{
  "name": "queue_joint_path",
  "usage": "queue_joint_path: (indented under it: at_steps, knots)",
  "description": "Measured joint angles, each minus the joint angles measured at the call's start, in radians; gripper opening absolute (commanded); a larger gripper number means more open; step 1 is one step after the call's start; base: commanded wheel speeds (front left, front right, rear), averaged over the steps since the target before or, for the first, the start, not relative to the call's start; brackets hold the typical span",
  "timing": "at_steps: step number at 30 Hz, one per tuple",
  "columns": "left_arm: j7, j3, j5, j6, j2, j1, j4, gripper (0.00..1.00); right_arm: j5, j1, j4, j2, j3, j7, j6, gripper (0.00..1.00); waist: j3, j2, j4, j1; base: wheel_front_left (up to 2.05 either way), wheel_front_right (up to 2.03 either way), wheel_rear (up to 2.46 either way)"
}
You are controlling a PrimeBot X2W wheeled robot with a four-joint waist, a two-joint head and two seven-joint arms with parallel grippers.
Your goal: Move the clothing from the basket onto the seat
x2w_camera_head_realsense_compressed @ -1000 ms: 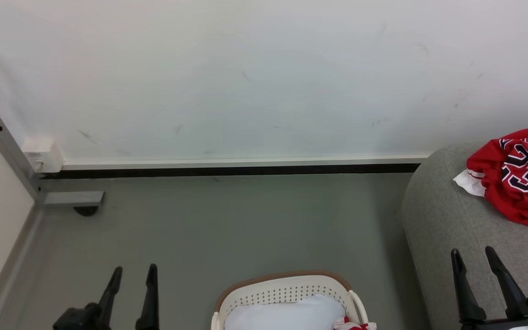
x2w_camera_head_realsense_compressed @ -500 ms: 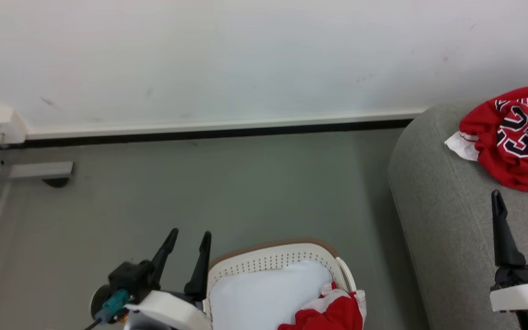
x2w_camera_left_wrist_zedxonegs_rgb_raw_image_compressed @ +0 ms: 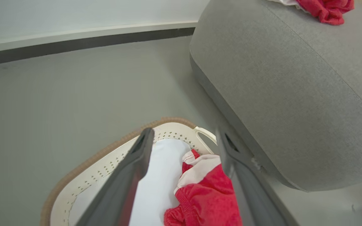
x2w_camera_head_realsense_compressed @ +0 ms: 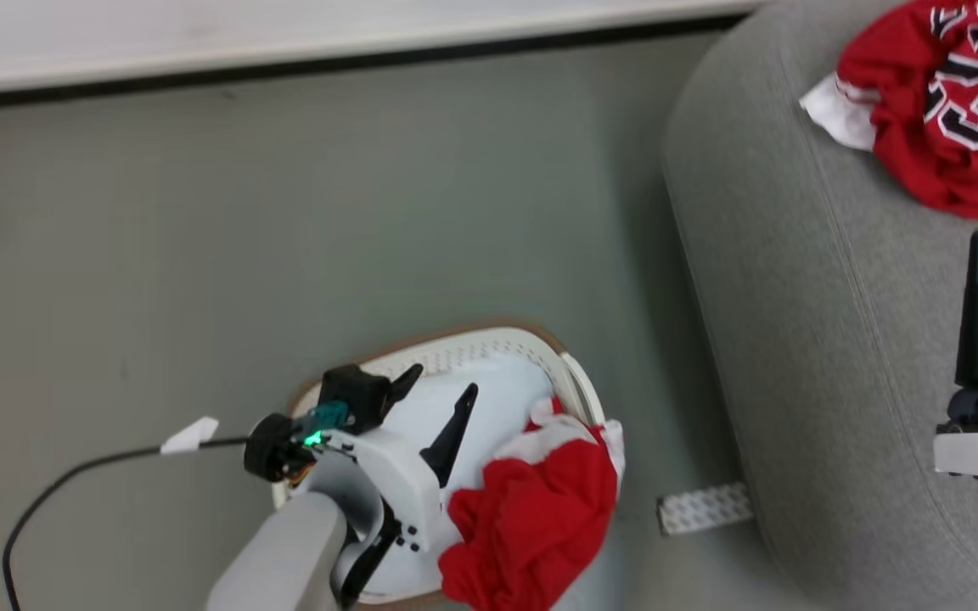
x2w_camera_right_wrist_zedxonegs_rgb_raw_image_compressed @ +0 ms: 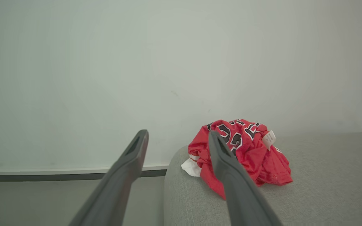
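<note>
Left gripper over basket, fingers spread wide, nothing held, tips above pale pad. Red garment heaped against seat-side rim. Narrow strip of grey floor between basket and seat. Right gripper open, empty, above seat's rounded edge. Numbered jersey crumpled on seat beyond it, wall behind.

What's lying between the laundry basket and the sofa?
In the head view, a small white patterned strip lies on the grey floor between the basket and the sofa, by the sofa's base; otherwise that stretch is bare.
</note>
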State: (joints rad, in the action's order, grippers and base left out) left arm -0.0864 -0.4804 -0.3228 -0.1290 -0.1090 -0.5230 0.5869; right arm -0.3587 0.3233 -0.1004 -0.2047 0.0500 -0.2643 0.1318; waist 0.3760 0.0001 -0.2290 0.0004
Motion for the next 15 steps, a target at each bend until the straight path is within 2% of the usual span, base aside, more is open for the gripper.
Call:
queue_joint_path:
  at_steps: [4,15]
  knots:
    - [0.031,-0.1,-0.026,0.0,-0.036,-0.075,0.072,1.0,0.004,0.039,0.012,0.031,-0.002,0.0,0.0,1.0,0.079,0.0,-0.046,0.0,0.0,0.0,0.0]
    - [0.129,-0.338,-0.229,-0.002,-0.071,-0.238,0.216,1.0,-0.001,0.14,0.065,0.101,-0.008,0.0,0.0,1.0,0.28,-0.0001,-0.157,-0.0001,0.0,0.0,0.0]
